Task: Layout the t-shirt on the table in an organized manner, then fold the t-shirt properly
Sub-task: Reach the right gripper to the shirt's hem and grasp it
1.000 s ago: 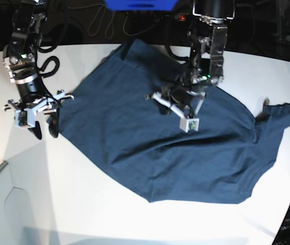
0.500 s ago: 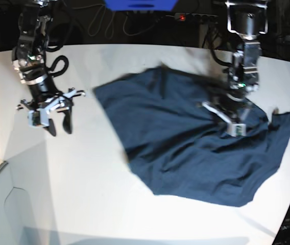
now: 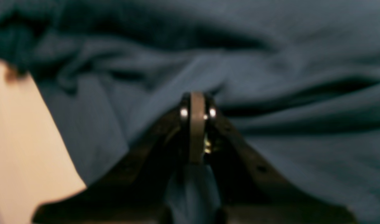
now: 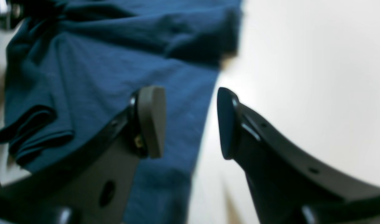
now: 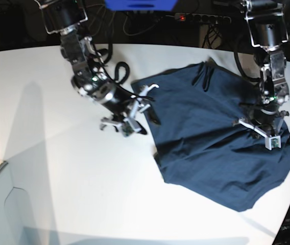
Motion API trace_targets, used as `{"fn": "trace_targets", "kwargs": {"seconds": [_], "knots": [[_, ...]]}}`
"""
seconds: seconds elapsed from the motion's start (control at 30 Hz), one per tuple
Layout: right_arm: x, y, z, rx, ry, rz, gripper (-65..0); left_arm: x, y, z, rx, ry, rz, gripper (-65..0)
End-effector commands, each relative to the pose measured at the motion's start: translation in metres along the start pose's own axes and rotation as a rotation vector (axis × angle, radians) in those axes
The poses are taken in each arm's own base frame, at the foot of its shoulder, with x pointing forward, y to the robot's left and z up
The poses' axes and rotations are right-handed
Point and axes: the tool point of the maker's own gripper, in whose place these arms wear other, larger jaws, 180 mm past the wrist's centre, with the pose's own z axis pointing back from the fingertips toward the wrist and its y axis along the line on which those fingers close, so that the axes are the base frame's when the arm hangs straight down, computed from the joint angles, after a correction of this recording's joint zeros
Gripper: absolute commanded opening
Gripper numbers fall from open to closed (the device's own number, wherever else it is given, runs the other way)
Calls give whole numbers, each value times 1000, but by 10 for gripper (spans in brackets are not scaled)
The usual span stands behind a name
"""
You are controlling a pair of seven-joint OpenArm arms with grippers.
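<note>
Since the earlier base frames, the t-shirt [image 5: 211, 138] is seen dragged across the table [image 5: 58, 178] toward the right of the base view, and the right gripper [image 5: 137, 120] is brought in from the left edge to the cloth's near border. Going left to right in the base view: bare white tabletop is left where cloth lay before; next, the right gripper is held with its jaws parted at the shirt's edge [image 4: 205, 102], 1 finger over blue fabric and 1 over the table, with nothing gripped. Further right, the bunched, wrinkled body of the shirt is spread toward the table's right side, with 1 part nearing the rim. At the far right, the left gripper [image 5: 267, 135] is clamped fully onto a pinch of fabric [image 3: 193, 174]. The layout step is judged unfinished: the shirt is not yet flat, and the free edge appears the next thing to be grasped.
</note>
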Motion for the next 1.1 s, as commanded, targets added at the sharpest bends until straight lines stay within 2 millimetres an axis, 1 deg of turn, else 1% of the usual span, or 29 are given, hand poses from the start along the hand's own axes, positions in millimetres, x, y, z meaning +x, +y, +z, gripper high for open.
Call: {"fn": "trace_targets", "kwargs": {"seconds": [0.0, 0.07, 0.1, 0.17, 0.2, 0.27, 0.3, 0.37, 0.4, 0.47, 0.53, 0.6, 0.67, 0.73, 0.77, 0.93, 0.97, 1.03, 1.07], "knots": [[24, 3, -11, 19, -61, 16, -387, 21, 1, 5, 2, -68, -12, -650], [31, 16, -31, 70, -54, 39, -412, 36, -3, 15, -6, -118, -28, -650], [33, 18, -39, 88, -45, 51, -437, 39, -5, 22, -11, -134, -38, -650], [42, 26, -57, 127, -36, 83, -502, 36, -12, 37, -25, -150, -58, -650], [47, 28, -64, 139, -34, 96, -535, 30, -17, 44, -34, -148, -56, -650], [58, 22, -75, 138, -36, 107, -587, 16, -25, 57, -44, -133, -59, -650], [64, 20, -79, 137, -39, 111, -603, 6, -27, 62, -47, -116, -59, -650], [75, 10, -87, 127, -40, 128, -611, -15, -30, 69, -51, -76, -49, -649], [79, 4, -90, 121, -37, 134, -605, -28, -30, 70, -52, -50, -42, -649], [82, -4, -94, 113, -27, 143, -571, -49, -28, 68, -46, 1, -31, -649], [82, -11, -96, 104, -17, 147, -508, -68, -25, 65, -42, 49, -14, -649], [76, -18, -96, 95, 4, 148, -424, -80, -22, 63, -35, 80, -5, -649], [70, -22, -95, 90, 19, 146, -344, -88, -21, 62, -33, 101, 0, -649], [64, -23, -95, 89, 33, 140, -267, -85, -23, 57, -36, 97, 4, -649], [61, -24, -95, 87, 42, 137, -245, -84, -23, 54, -35, 99, 7, -649], [66, -57, -93, 13, 31, 64, -240, -90, -24, 48, -34, 118, 17, -649], [72, -64, -92, -2, 19, 55, -239, -93, -24, 48, -34, 126, 18, -649], [74, -72, -93, -15, 21, 45, -236, -97, -23, 48, -33, 136, 20, -649], [71, -75, -94, -19, 34, 43, -235, -99, -23, 48, -32, 141, 21, -649]]}}
